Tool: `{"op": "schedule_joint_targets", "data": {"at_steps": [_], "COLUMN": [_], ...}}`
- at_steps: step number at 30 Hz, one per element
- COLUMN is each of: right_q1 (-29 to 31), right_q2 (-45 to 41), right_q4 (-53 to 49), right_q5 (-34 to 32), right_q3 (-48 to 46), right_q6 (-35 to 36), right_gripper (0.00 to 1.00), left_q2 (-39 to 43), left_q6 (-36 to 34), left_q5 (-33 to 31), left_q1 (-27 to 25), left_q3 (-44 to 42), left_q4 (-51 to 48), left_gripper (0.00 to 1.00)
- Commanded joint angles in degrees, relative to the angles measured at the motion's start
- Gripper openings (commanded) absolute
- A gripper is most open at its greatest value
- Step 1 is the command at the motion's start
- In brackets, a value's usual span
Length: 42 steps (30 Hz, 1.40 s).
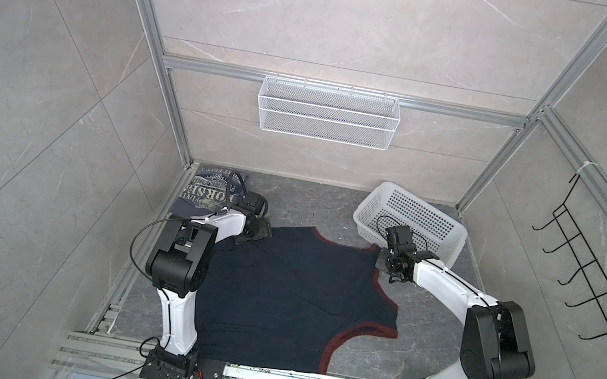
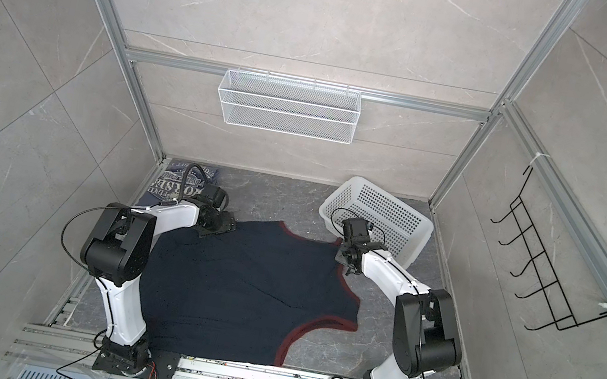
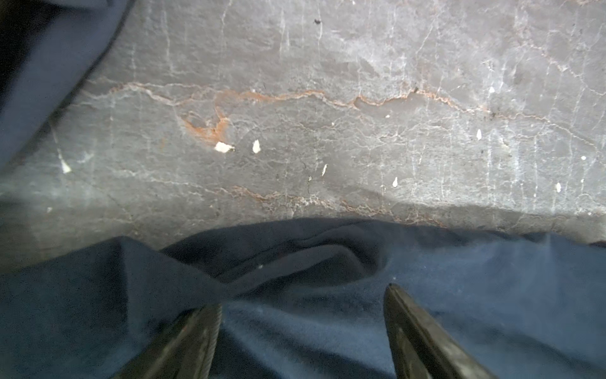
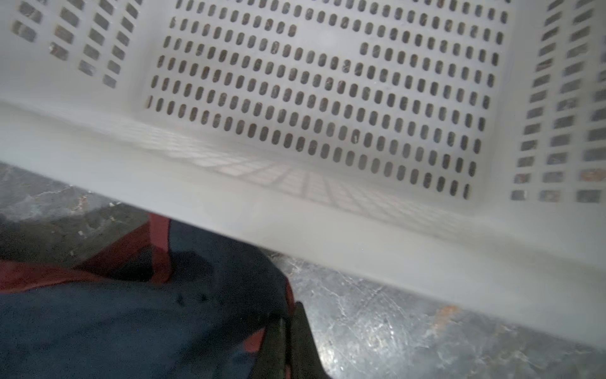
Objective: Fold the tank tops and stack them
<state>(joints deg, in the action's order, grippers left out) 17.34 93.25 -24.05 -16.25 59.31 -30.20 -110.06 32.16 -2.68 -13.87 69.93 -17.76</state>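
- The white basket (image 1: 366, 220) sits at a back corner of the grey stone table (image 1: 311, 204), and it serves as the marker for everything else.
- The navy tank top (image 1: 274, 299) lies spread open over the table, from just beside the basket to well away from it, maroon trim showing along its armholes and neckline.
- In the right wrist view, 1 maroon-edged strap of that top reaches the basket's rim (image 4: 360, 249), touching it or just under it; which of the 2 I cannot tell.
- The right gripper (image 4: 292, 311) is down at that strap, just beside the basket, its jaws pressed together with the maroon-trimmed edge of the navy cloth (image 4: 131, 311) pinched between them.
- In both top views that gripper (image 2: 346, 259) sits low at the cloth's edge nearest the basket.
- The left gripper (image 3: 303, 297) is well apart from the basket, at the opposite edge of the navy top (image 3: 492, 295).
- Its jaws stand wide apart and grip nothing; rumpled navy fabric lies below and between the 2 fingers (image 3: 410, 328).
- The slate-blue tank top (image 1: 204, 192) with white lettering lies folded in the other back corner, well apart from the basket and partly hidden by the left arm.
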Motion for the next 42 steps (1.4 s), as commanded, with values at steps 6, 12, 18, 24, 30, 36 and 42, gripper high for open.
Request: {"op": "schedule_joint_targets", "data": {"at_steps": [6,12,18,24,30,36,42], "right_q1": [0.05,0.27,6.43,11.30,11.34,9.69,1.94], "right_q2": [2.02,0.24,-7.01,-10.12,-11.01,-12.53,-15.15], "right_q4": [-3.08,-8.21,-10.40,-7.65,-4.09,-7.20,-9.59], "right_q5": [-0.12,-0.21,6.15,14.64,18.24,13.91,13.58], "right_q3": [5.67,6.64,1.16,-8.58,-15.61,-20.52,-24.63], "right_q6": [4.65,1.51,-0.12,-6.79,-12.55,-19.02,-20.28], "right_gripper": [0.11,0.56,0.60,0.60,0.59,0.60,0.61], "left_q2": [0.76,3.23,7.68,6.91,1.15,-3.07,-4.74], "left_q6": [0.62,-0.29,-1.66,-2.46,-1.69,-1.05,-0.77], "left_q5": [1.61,2.34,3.47,3.05,4.58,5.05,6.08], "left_q1": [0.07,0.02,-0.41,-4.62,-5.91,-5.98,-6.06], "left_q3": [-1.66,-0.36,4.59,7.25,8.01,8.54,9.22], "left_q4": [-3.98,-6.22,-11.27,-12.56,-10.01,-7.53,-7.03], "left_gripper": [0.81,0.83,0.85,0.85,0.84,0.84,0.85]}}
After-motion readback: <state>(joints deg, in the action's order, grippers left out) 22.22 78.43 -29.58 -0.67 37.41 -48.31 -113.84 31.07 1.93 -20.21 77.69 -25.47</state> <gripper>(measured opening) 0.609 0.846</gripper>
